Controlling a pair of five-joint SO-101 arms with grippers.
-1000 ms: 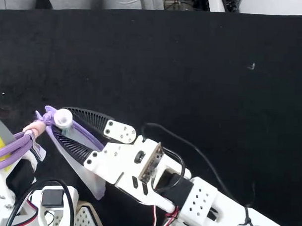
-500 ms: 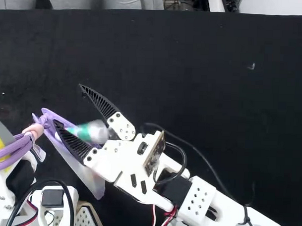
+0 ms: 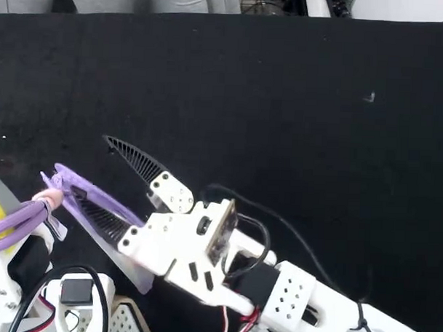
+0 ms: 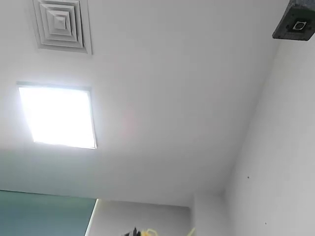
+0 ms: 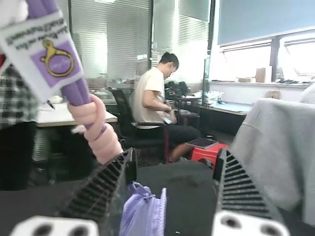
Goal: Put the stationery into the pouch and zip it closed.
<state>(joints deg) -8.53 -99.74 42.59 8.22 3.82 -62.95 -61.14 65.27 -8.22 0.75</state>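
Your right gripper (image 3: 89,165) stands wide over the black table (image 3: 296,103), its two ribbed black fingers (image 3: 138,161) spread in a V and closed on nothing. One pouch (image 3: 96,198) lies at the gripper's near finger: its purple zip rim sits just inside that finger and well apart from the other, while its pale translucent body runs back under the gripper's white base. In the right wrist view the same rim (image 5: 145,211) rises between the fingers, close against one of them. One purple strap (image 3: 16,221) leads from the pouch's end, away from the gripper, to the left arm (image 3: 2,286) at the table's near corner. One pink charm (image 3: 49,198) and one white tag (image 5: 42,49) hang on it, just past the near fingertip. One black cable (image 3: 285,223) trails behind the gripper along its arm. Ahead of the fingertips and off the far finger's side, bare black cloth runs to the table's far edge. An office with blinds and desks lies beyond. Your left wrist camera looks up at a white ceiling with one lit panel (image 4: 58,115) and one vent (image 4: 61,24).
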